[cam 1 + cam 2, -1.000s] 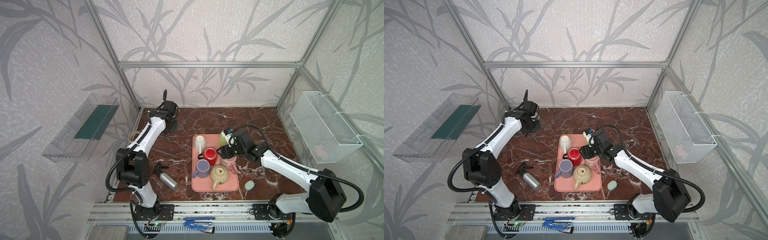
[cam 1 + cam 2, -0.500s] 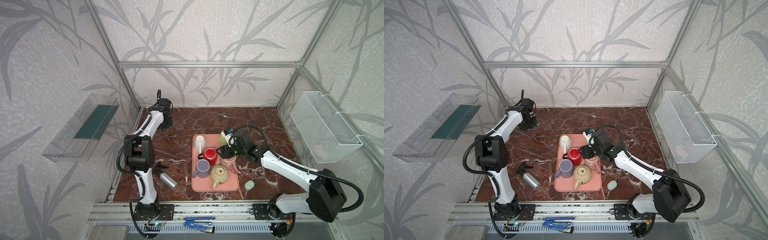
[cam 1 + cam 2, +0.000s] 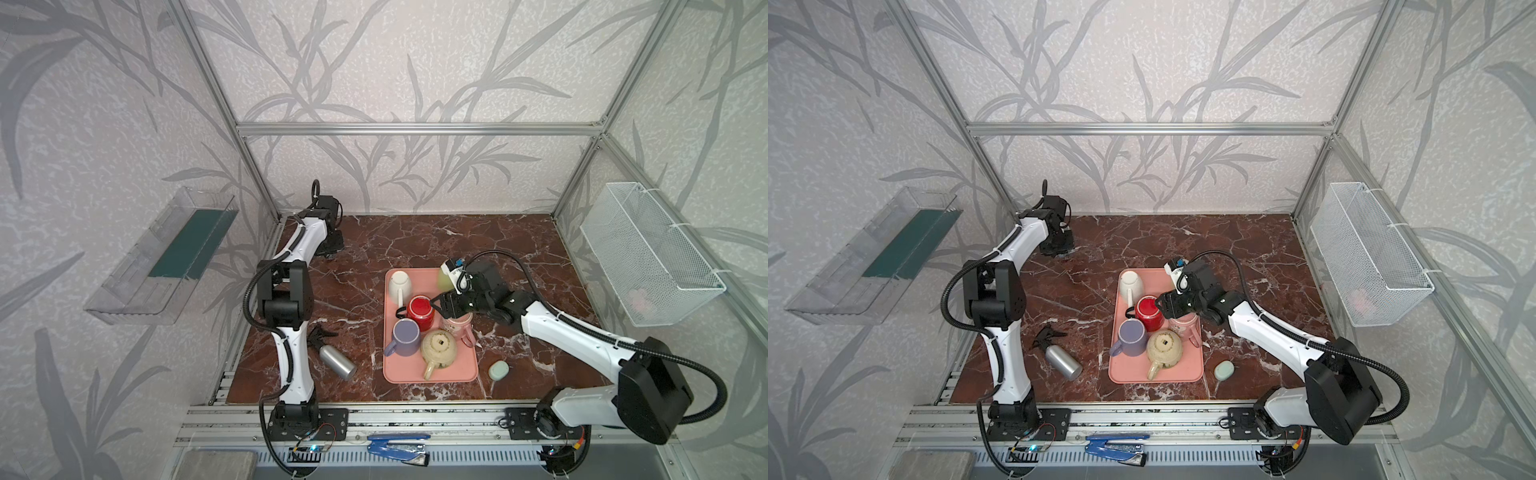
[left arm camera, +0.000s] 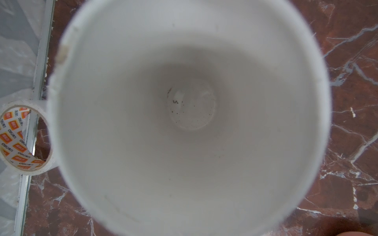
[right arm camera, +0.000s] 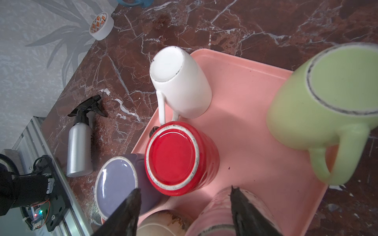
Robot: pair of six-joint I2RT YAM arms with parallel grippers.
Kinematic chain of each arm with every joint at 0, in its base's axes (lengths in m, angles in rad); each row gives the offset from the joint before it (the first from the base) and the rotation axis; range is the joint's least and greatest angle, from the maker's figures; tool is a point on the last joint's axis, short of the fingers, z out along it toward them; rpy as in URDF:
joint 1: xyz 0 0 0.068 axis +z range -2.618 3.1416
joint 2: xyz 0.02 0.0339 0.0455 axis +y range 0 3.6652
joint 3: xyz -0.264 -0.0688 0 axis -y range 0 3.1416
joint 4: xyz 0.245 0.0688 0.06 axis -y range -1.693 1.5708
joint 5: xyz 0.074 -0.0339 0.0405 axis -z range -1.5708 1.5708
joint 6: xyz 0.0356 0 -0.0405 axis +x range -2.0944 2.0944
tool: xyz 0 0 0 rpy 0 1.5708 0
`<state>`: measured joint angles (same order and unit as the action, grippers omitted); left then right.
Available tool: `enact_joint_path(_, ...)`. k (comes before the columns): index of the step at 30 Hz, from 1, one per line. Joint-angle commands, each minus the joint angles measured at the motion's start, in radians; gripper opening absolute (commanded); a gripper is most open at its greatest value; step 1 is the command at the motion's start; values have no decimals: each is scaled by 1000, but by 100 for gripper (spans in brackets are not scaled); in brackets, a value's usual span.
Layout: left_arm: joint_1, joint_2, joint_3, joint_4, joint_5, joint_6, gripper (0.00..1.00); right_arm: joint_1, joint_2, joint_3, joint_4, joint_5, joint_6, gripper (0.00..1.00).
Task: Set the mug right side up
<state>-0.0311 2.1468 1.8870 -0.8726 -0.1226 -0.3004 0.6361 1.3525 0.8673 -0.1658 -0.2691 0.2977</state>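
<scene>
As it stands inverted, the ribbed red mug (image 5: 180,159) shows its base.

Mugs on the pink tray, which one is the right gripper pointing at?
The red mug, base up between the white mug and purple mug; the open right gripper faces it.

Robotics test cell, not a home. An aluminium frame (image 3: 415,129) encloses a marble-pattern tabletop (image 3: 415,241). The left arm (image 3: 291,291) and right arm (image 3: 582,336) are bolted to a slotted rail (image 3: 415,411) at 6 o'clock, with an exposed circuit board (image 3: 311,446) below. A wire basket (image 3: 648,257) hangs at 3 o'clock.
</scene>
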Motion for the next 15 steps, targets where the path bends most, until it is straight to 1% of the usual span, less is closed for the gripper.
enact_joint_path(1, 7, 19, 64, 30, -4, -17, 0, 4, -9, -10, 3, -17, -1, 69)
enact_joint_path(6, 9, 52, 100, 27, 26, -11, 0, 4, -6, -8, 3, -16, -2, 69)
enact_joint_path(15, 9, 80, 87, 46, 18, -16, 0, 4, -4, -7, 3, -29, 1, 69)
